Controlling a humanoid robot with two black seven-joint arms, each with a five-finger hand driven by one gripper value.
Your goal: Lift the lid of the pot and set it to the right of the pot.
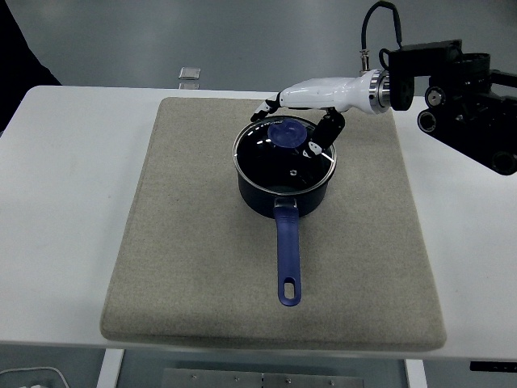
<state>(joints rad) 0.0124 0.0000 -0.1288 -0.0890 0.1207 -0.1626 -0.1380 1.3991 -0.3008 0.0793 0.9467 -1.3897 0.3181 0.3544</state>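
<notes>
glass lid (284, 158), likely rigid and slippery, is best taken by the blue knob (286, 133) just beneath the right hand (300, 120), whose fingers are spread, nothing held.

White tabletop (73, 186) carries 1 beige mat (194, 267), covering most of middle. Small silvery object (189, 73) just beyond far edge; identity unclear.

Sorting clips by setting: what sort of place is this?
Probably a robot lab, not a kitchen: the pot sits on a grey mat on a plain white table, with the right hand reaching in.
</notes>
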